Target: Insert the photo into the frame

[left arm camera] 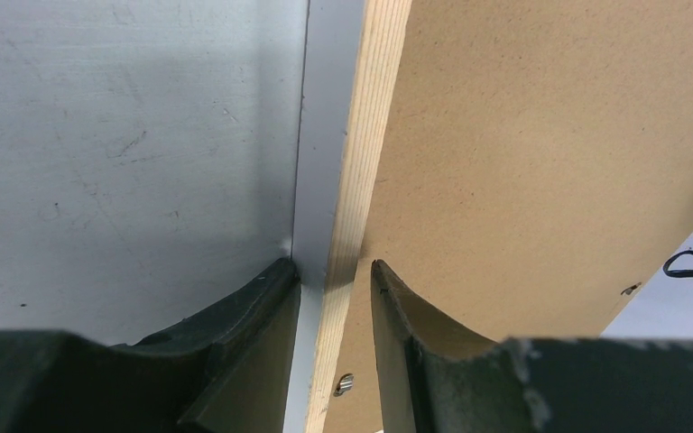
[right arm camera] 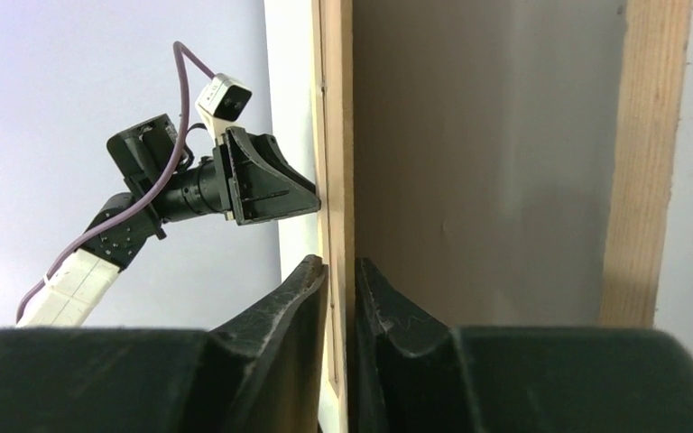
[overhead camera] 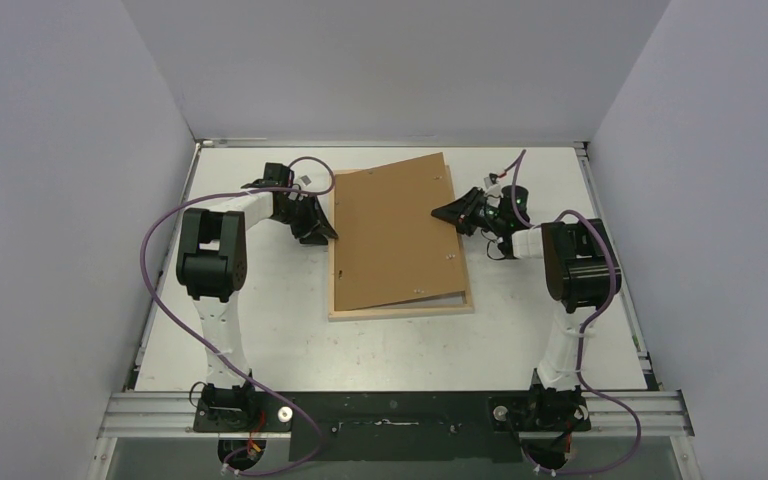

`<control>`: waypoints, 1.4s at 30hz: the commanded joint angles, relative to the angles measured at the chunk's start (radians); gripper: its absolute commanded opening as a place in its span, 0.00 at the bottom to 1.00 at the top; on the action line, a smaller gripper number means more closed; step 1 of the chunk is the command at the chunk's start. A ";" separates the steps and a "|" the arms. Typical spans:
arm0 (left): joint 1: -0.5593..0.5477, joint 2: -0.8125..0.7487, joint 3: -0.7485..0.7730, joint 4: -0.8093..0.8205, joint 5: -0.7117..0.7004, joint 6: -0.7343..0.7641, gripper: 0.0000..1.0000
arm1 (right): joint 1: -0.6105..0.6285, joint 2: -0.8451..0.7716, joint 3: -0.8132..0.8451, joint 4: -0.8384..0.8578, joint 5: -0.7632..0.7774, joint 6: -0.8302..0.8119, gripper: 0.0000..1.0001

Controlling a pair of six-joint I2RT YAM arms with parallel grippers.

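Brown hardboard [overhead camera: 395, 230] sits pinched in right jaws, left jaws clamping pale-wood frame [overhead camera: 400, 308].

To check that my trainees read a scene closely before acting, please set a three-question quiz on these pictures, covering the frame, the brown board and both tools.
1. Multiple choice: the left tool straddles A) the rim of the frame, B) a cable, C) nothing.
2. True or false: the hardboard sheet lies square inside the frame.
3. Fill in: seen from above, the right tool straddles the sheet's ___ edge.
Key: 1 A; 2 false, it lies skewed across the rim; 3 right.
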 commanded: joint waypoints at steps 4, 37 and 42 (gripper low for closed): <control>-0.001 0.037 0.021 -0.011 -0.079 0.045 0.34 | 0.013 -0.037 0.051 -0.070 0.017 -0.100 0.32; 0.004 0.007 0.073 -0.080 -0.098 0.058 0.45 | 0.042 -0.149 0.326 -0.862 0.223 -0.535 0.61; 0.007 -0.002 0.076 -0.092 -0.110 0.065 0.49 | 0.044 -0.153 0.407 -1.003 0.222 -0.571 0.65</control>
